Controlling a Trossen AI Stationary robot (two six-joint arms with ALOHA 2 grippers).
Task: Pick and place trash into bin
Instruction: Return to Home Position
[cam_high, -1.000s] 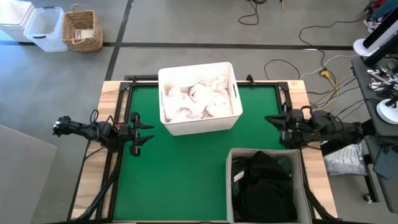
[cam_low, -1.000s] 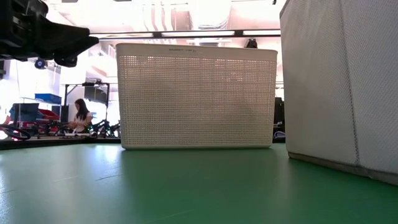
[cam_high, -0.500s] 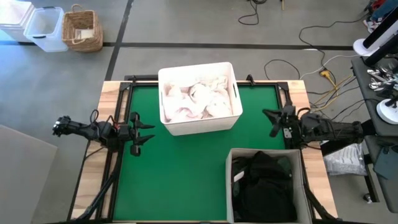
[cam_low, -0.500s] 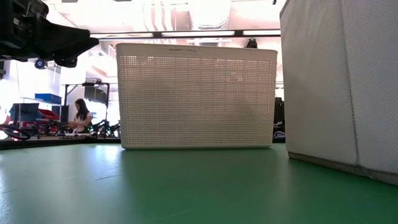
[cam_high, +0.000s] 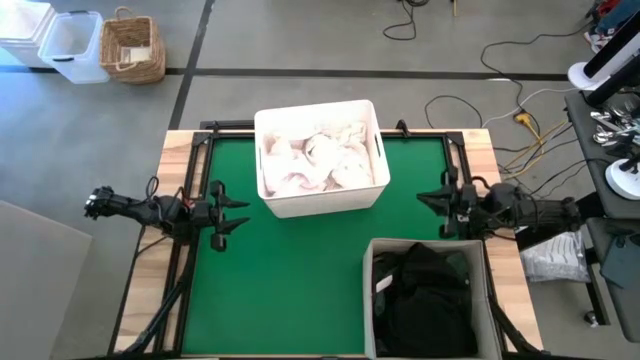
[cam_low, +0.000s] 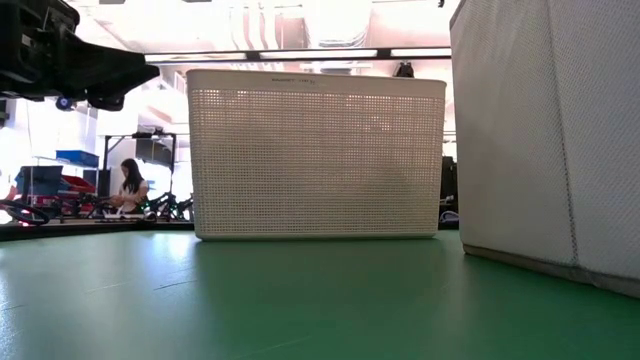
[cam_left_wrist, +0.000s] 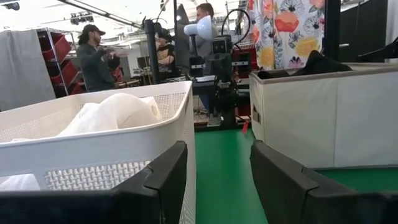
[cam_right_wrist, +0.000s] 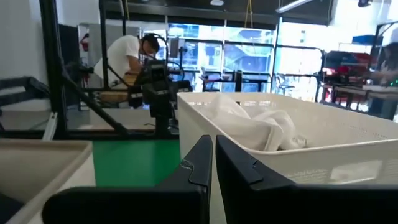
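My right gripper (cam_high: 432, 198) has swung a little since a second ago, from angled toward the lower part of the frame to lying straight across the right-centre; my left gripper (cam_high: 232, 213) has not shifted from left of centre. The right one's fingers are drawn narrow, only a slit between them, and carry nothing. The left one's stand part open, also empty.

The trash looks sorted: the white sheets (cam_high: 315, 155) are heaped in the white plastic bin (cam_high: 320, 204) at upper centre, and the black cloth (cam_high: 425, 295) fills the fabric bin (cam_high: 369, 300) at lower right. I see nothing loose on the green tabletop (cam_high: 290, 280).

What could go wrong is a careless pull home. My right gripper sits between the plastic bin's right wall and the fabric bin's upper rim, near both, so a wide swing could clip a rim or shove a bin. My left gripper is just beside the plastic bin's lower-left corner, with the same hazard. The sheets rise close to the rim, so a knock might spill one.

Open room lies in the green stretch at lower left and centre, and outward past the tabletop's side edges.
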